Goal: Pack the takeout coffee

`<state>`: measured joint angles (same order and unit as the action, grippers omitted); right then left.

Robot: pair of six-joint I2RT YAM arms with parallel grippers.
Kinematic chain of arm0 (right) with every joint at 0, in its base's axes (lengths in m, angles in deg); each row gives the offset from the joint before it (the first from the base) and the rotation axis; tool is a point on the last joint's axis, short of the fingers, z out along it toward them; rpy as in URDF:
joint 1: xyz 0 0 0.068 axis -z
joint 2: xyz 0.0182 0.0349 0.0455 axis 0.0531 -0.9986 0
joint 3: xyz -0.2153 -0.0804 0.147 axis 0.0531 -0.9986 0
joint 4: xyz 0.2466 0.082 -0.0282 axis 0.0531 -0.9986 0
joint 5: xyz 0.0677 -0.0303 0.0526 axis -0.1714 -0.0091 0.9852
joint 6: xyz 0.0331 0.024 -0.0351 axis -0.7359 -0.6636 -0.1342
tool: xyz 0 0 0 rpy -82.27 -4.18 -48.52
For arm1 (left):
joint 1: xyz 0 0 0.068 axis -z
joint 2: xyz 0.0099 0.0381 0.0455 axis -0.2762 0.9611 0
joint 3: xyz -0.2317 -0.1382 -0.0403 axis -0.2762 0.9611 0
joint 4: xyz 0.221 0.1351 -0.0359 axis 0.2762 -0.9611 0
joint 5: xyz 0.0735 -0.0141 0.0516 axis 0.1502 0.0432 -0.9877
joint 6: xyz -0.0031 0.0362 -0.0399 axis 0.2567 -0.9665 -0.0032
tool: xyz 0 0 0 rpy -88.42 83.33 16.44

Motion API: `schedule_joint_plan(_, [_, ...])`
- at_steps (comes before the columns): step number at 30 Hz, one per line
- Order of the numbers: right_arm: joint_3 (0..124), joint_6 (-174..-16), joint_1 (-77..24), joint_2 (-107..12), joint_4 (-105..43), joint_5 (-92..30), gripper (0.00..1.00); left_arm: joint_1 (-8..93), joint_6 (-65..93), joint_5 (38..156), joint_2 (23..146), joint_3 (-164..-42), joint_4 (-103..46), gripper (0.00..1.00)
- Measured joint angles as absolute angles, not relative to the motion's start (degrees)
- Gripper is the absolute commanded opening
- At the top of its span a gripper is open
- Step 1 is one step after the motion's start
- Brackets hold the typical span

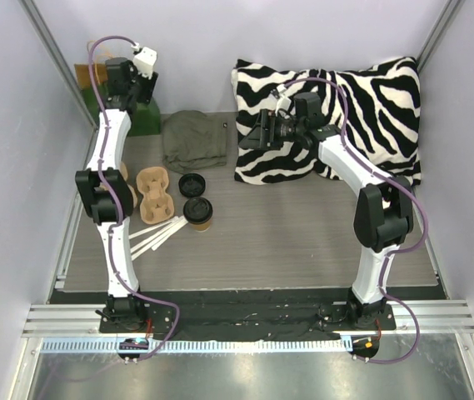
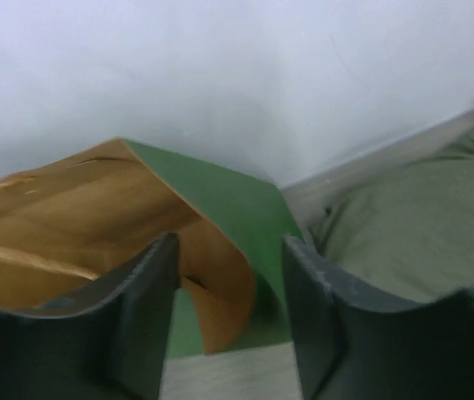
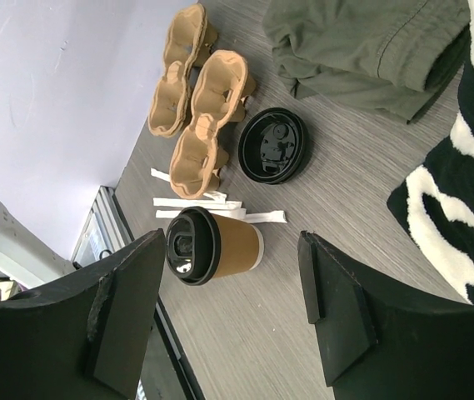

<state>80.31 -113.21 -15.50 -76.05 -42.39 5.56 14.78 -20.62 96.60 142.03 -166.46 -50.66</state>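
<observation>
The takeout coffee [image 1: 197, 212] stands upright left of the worktop's [image 1: 303, 242] middle, near the pulp cup tray [image 1: 155, 194]. It is likely light, with thin paper walls that dent and a lid that could pop, so grip it gently mid-body. The right gripper's [image 3: 232, 258] jaws are released and empty. The left gripper's [image 2: 230, 250] jaws stand apart astride the green bag's [image 2: 237, 208] rim.

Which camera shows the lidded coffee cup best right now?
Right wrist: the lidded coffee cup is close, unblocked, lid and side visible. Top external shows it small, from above. Left wrist does not show it.
</observation>
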Motion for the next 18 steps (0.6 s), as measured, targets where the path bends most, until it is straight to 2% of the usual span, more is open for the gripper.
schedule_joint_plan(4, [80.3,-113.2,-15.2,-75.3,-42.4,6.3,0.73,14.8,-19.8,97.6,139.6,-164.9,-54.0,0.27])
schedule_joint_plan(5, [80.3,-113.2,-15.1,-75.1,-42.4,6.4,0.73,14.8,-19.5,98.0,139.0,-164.8,-54.8,0.18])
schedule_joint_plan(9, [80.3,-113.2,-14.2,-73.4,-42.4,7.2,0.73,14.8,-18.9,99.3,136.0,-164.0,-57.6,0.0])
schedule_joint_plan(18, [80.3,-113.2,-8.4,-69.3,-42.4,8.8,0.72,14.4,-18.7,100.0,132.8,-164.2,-57.9,0.0])
